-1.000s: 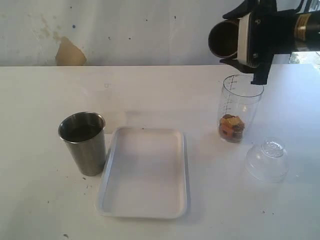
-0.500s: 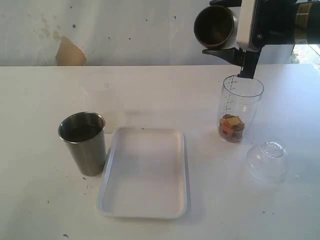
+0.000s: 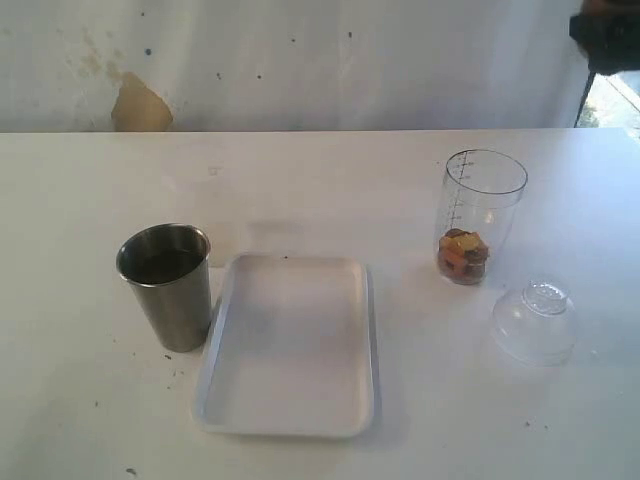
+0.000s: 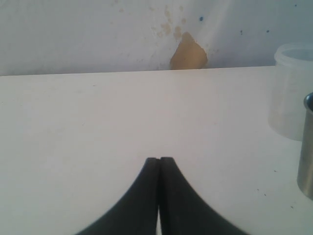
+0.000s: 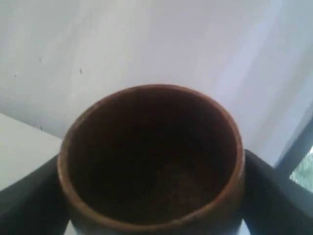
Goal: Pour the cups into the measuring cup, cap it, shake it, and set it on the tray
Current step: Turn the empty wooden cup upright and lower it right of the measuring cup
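The clear measuring cup stands upright at the right of the table, uncapped, with brown and orange pieces at its bottom. A steel tumbler stands left of the white tray; its edge also shows in the left wrist view as a steel tumbler. My right gripper is shut on the brown wooden cup, one finger on each side, and the cup's dark inside looks empty. In the exterior view only a dark bit of the right arm shows at the top right corner. My left gripper is shut on nothing, low over bare table.
A clear dome lid lies on the table in front of and to the right of the measuring cup. A cloudy translucent container stands behind the tumbler in the left wrist view. A white wall runs along the table's far edge.
The right arm, holding the wooden cup, has risen and swung away to the upper right, almost out of the exterior view. Nothing on the table moved.
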You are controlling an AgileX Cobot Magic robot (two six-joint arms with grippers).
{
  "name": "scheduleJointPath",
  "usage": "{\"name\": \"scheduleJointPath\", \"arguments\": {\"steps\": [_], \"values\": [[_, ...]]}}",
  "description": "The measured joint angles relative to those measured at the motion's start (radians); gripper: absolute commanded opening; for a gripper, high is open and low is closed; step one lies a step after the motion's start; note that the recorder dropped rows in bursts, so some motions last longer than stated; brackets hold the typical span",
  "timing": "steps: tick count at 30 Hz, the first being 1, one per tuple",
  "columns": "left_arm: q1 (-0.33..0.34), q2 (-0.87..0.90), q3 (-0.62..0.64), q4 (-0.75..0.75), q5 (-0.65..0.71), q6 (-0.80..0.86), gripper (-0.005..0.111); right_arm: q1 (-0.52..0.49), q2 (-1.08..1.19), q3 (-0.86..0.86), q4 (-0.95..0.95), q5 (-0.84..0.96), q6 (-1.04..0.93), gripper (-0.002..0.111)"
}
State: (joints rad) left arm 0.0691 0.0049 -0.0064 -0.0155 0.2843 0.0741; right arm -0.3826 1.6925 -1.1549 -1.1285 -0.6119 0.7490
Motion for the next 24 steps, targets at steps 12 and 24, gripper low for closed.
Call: {"name": "scheduleJointPath", "arguments": {"steps": [12, 24], "values": [[0.000, 0.000, 0.000, 0.000, 0.000, 0.000, 0.000, -0.064, 0.349, 0.048, 0.165, -0.064, -0.126, 0.000], [0.000, 0.000, 0.000, 0.000, 0.000, 0.000, 0.000, -0.050, 0.568, 0.048, 0.206, -0.318, -0.263, 0.000]]}}
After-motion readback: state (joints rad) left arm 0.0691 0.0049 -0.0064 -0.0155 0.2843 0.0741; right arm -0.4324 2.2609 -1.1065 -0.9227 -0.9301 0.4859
